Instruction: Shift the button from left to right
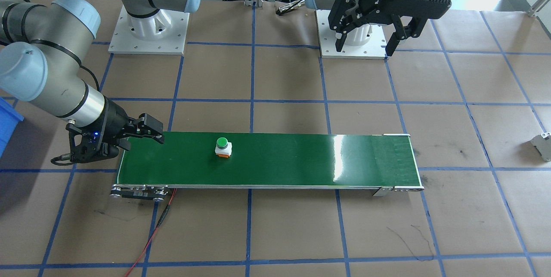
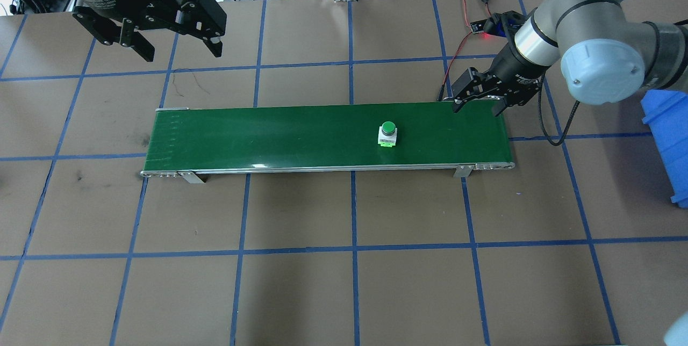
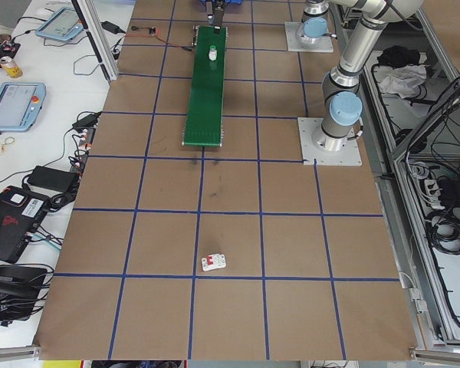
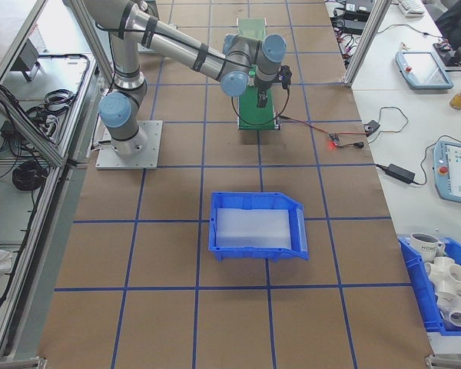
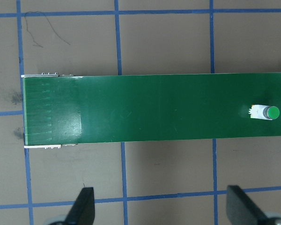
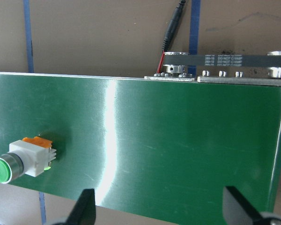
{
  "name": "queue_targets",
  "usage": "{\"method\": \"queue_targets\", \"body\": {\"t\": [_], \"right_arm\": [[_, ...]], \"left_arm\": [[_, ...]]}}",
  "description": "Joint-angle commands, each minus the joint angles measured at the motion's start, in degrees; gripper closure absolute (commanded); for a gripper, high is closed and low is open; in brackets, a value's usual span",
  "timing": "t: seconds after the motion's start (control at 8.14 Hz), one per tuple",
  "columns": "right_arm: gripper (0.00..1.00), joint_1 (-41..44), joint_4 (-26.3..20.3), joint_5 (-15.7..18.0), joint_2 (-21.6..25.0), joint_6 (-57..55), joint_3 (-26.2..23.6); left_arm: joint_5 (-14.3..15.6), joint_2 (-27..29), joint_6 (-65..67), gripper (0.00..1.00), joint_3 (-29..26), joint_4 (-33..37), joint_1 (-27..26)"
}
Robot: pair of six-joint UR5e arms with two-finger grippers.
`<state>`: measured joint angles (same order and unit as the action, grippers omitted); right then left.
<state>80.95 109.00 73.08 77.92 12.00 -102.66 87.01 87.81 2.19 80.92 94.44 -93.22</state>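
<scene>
Front-facing camera: I see the right end effector [image 1: 144,137] spread wide and empty, low at the conveyor belt's [image 1: 280,169] end, well apart from the button [image 1: 223,147]. The left end effector [image 1: 366,40] hangs high, released, gripping nothing.

Overhead: the button [image 2: 387,135] stands upright on the belt, nearer the right end effector [image 2: 478,105]; green cap up, white body.

Right wrist camera: both fingertips [image 6: 84,206] frame the belt, the button [image 6: 23,159] off to one side.

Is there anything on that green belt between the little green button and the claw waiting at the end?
Nothing visible. The button stands alone on the green belt, and the stretch toward the open right gripper shows only bare belt.
</scene>
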Motion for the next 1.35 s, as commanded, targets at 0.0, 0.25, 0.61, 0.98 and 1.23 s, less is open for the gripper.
{"method": "queue_targets", "body": {"t": [0.0, 0.25, 0.61, 0.98, 1.23], "right_arm": [[0.05, 0.00, -0.02, -0.04, -0.13, -2.34, 0.00], [0.05, 0.17, -0.02, 0.13, -0.39, -2.86, -0.09], [0.09, 2.89, 0.94, -1.26, -1.09, -4.52, 0.00], [0.08, 3.60, 2.44, -0.22, -3.47, -6.47, 0.00], [0.18, 3.60, 2.53, 2.66, -4.70, -6.47, 0.00]], "left_arm": [[0.08, -0.27, -0.25, 0.00, 0.20, -0.05, 0.06], [0.00, -0.27, -0.26, 0.00, 0.20, 0.04, -0.03], [0.17, -0.18, -2.71, 0.00, 0.29, 0.04, 0.23], [0.17, -0.18, -2.72, 0.00, 0.20, 0.04, 0.14], [0.17, -0.18, -3.07, 0.00, 0.20, 0.04, 0.32]]}}
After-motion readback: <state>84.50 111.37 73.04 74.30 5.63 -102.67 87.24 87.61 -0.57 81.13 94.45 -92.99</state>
